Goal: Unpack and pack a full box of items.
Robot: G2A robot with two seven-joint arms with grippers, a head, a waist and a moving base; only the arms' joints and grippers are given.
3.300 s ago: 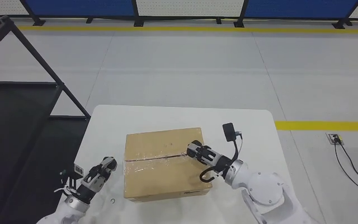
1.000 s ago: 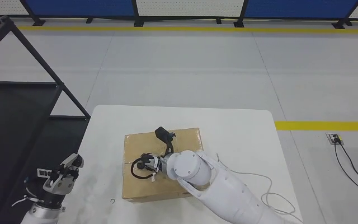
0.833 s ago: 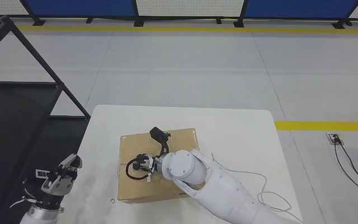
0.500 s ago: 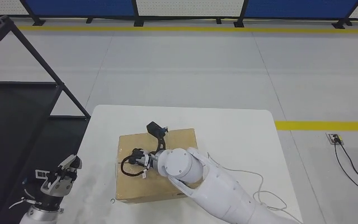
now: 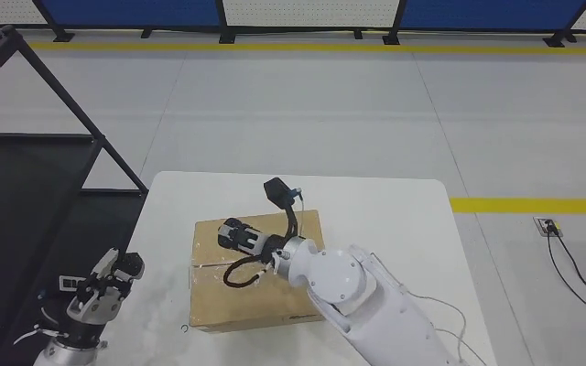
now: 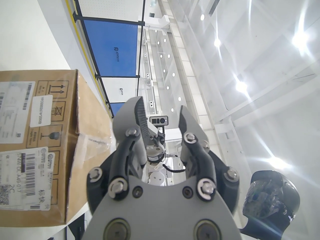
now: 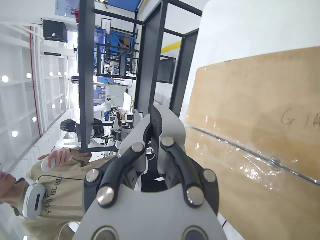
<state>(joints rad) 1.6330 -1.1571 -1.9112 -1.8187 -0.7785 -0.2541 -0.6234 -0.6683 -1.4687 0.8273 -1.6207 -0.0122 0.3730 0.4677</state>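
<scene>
Right claw, one of two: fingers clenched together with nothing between them, poised over the lid of the single cardboard box, on the part nearest the desk's far-left corner. A looped black cable hangs from its wrist onto the lid, and the right arm hides the lid's right side. One strip of clear tape seals the lid's centre seam.

The box sits left of the middle of the white desk, with white stickers on the side facing the left claw. This claw is released, its fingers spread and holding nothing, just off the desk's left edge and apart from the box.

One small ring lies by the box's near-left corner. A black frame stands beyond the left edge.
</scene>
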